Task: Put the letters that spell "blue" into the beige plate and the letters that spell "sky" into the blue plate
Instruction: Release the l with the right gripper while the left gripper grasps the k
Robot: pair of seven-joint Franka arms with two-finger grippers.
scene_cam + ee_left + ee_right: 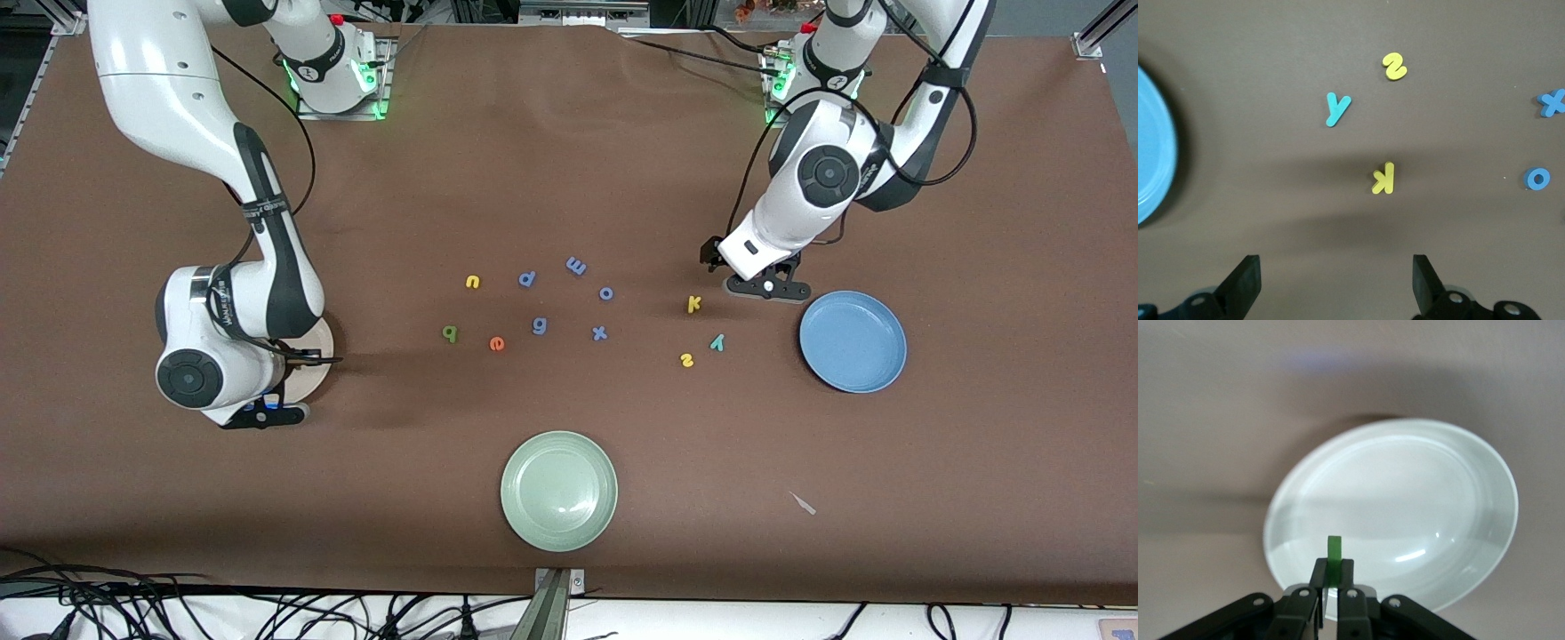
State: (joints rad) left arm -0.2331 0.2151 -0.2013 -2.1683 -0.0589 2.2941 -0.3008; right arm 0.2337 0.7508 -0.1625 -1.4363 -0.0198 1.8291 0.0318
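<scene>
Right now the right gripper [1333,592] is hanging over the round cream-beige plate [1451,493] at the right arm's end of the table, jaws pinching the green straight foam l [1333,555] upright between them. A clean drop calls for lowering toward the plate's middle before letting go, so the light piece is not bouncing over the rim. Meanwhile the left gripper [1333,283] is hovering with jaws spread wide just beside the yellow foam k [1383,178], near the round mid-blue plate [1153,157]; centring over that 1 letter would help.
</scene>
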